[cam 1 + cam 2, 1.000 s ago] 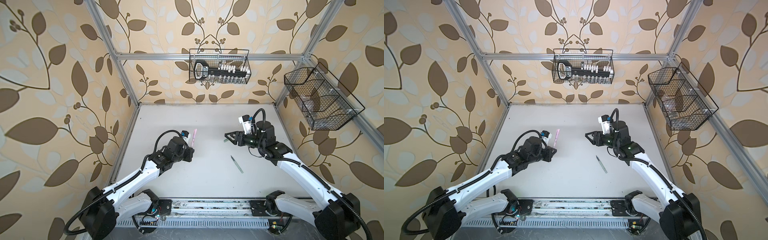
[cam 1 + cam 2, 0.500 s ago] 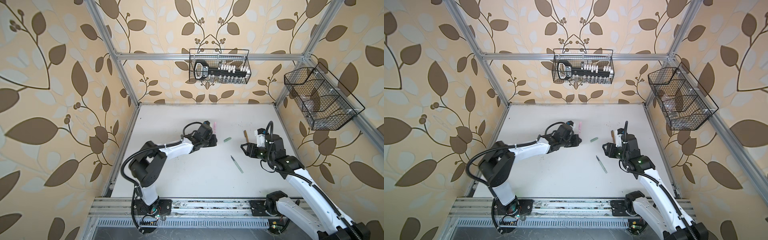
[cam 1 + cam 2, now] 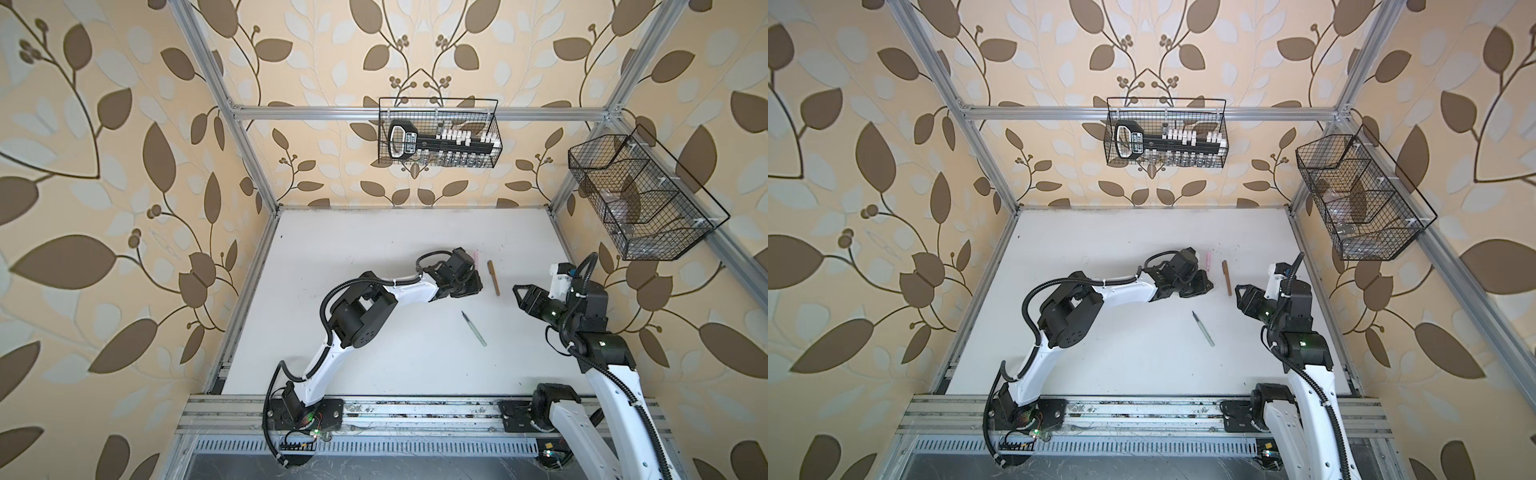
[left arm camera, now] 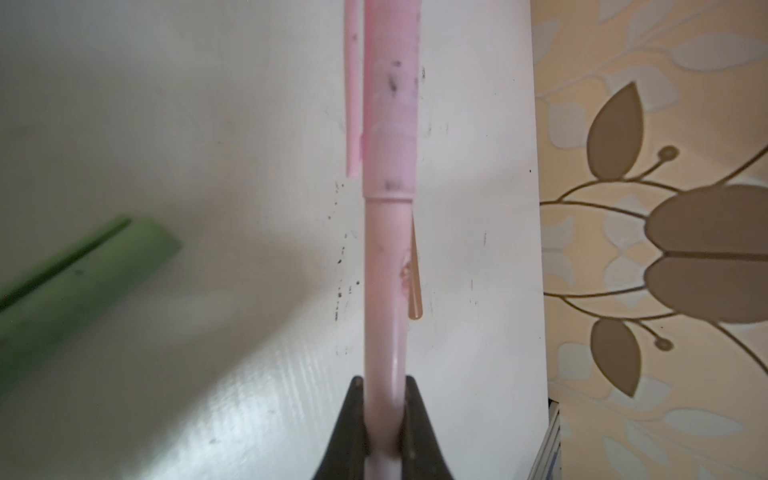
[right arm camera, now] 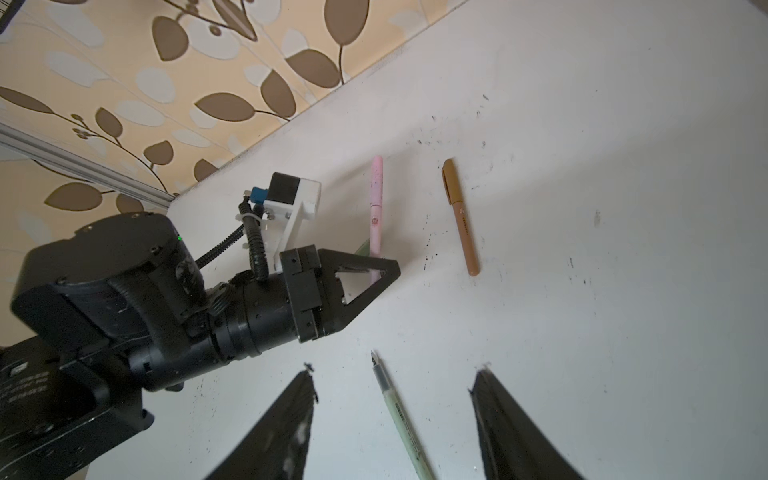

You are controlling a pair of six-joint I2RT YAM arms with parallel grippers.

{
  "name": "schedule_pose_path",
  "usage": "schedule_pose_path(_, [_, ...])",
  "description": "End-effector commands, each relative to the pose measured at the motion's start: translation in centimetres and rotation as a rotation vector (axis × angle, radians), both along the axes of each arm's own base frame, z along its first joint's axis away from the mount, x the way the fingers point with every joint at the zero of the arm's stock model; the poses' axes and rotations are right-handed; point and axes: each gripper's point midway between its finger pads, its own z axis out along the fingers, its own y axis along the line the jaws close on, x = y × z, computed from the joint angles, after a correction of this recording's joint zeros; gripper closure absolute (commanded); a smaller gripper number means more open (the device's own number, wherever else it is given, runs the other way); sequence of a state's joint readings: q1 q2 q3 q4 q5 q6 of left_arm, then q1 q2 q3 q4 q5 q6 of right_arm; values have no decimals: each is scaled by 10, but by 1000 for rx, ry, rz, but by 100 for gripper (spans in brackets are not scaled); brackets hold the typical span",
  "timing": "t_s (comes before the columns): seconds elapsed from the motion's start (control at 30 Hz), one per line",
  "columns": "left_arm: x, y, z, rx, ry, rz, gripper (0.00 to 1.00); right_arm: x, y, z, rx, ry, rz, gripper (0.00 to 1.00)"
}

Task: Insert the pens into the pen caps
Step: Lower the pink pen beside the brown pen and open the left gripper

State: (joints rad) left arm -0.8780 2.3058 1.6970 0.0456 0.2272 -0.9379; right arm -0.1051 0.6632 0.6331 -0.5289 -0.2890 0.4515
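The left pincer (image 4: pixel 384 382) was clenched on the lower barrel of the pink pen (image 4: pixel 384 291), with 1 black finger pressed to each side. The pink cap (image 4: pixel 390 104) was seated on the pen's far end, its clip running alongside. In both top views this pincer sat a little right of the frame's centre, and the capped pink end stuck out past it toward the back wall. Whether that end touched the desk (image 3: pixel 374 249) could not be told.

The green cap (image 4: pixel 83 270) lay on the desk close beside the held pen, blurred in the left wrist view and hidden under the arm in both top views.

The brown pen (image 3: pixel 493 277) lay flat on the desk just right of the left pincer, between the 2 pincers. Its brown cap (image 5: pixel 449 178) was on and pointed toward the back wall.

The green pen (image 3: pixel 473 328) lay uncapped on the desk, below and right of centre. It was angled, with its dark nib toward the upper left.

The right pincer (image 3: pixel 519 293) stood at the right of the frame, released, with its 2 fingers spread wide and nothing in them. In the right wrist view, the green pen's nib end lay between those fingers and touched neither.
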Motion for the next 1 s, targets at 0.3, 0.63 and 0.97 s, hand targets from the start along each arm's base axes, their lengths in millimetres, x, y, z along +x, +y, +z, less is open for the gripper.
schedule_pose_path(0.3, [-7, -13, -29, -16, 127, 83, 100, -10, 17, 0, 55, -19, 95, 37])
schedule_pose_path(0.63, [-14, -3, -48, 29, 143, 92, 87, -20, 17, 8, 52, -44, 84, 36])
schedule_pose_path(0.97, [-10, 5, -30, 64, 72, 87, 53, -21, 21, 18, 39, -45, 123, 35])
